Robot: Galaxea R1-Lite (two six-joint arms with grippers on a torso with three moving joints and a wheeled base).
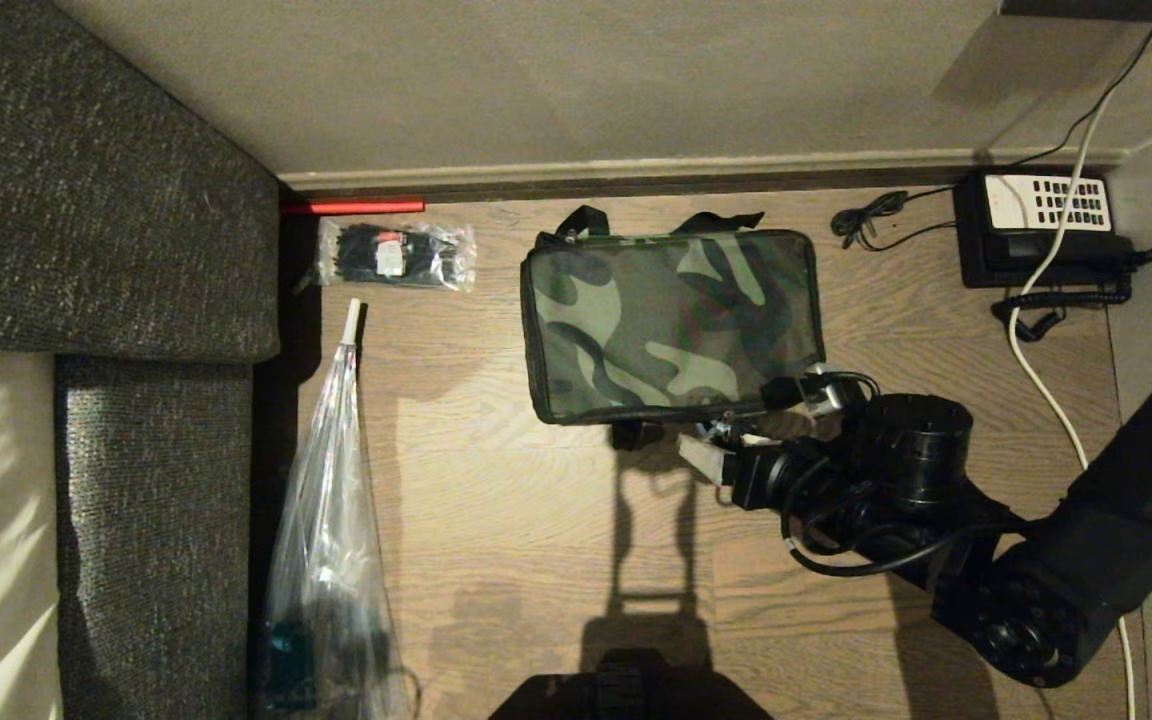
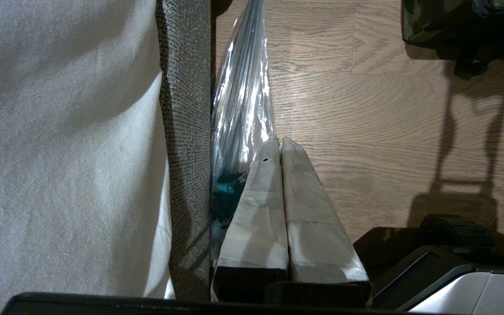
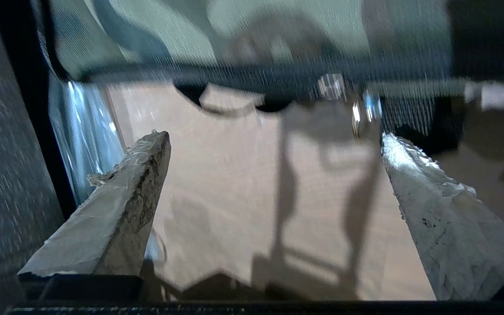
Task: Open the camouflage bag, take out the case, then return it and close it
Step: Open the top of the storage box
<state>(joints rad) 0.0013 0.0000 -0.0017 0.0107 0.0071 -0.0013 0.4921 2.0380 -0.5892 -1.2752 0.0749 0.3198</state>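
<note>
**Lying shut: bag zipped, stage of the job undetermined**

Judging by the closed lid, you either have the whole job ahead of you or are at its very end; nothing here settles which. No red lining or grey interior shows, and the case is nowhere to be seen, presumably inside.

Room, largest first:
- Wood-grain floor point(image 1: 536, 560), which serves as your surface.
- Grey woven sofa point(image 1: 96, 180) along the robot's left, with a pale cushion below it.
- Plain wall point(image 1: 536, 80) and skirting at the far edge.

Items on the floor:
- Camouflage bag point(image 1: 671, 325), flat, lid up, straps at its far side, near the wall.
- Right gripper point(image 1: 711, 440) just beside the bag's near right corner, fingers point(image 3: 120, 205) spread wide and holding nothing; the zipper hardware glints between them in the wrist view.
- Long clear plastic sleeve point(image 1: 331, 500) beside the sofa.
- Black telephone point(image 1: 1041, 225) with white keypad, far right, cords trailing.
- Packet of black cable ties point(image 1: 396, 255), well apart from the bag.
- Left gripper point(image 2: 280, 148), parked high by the sofa, fingers pressed together.
</note>
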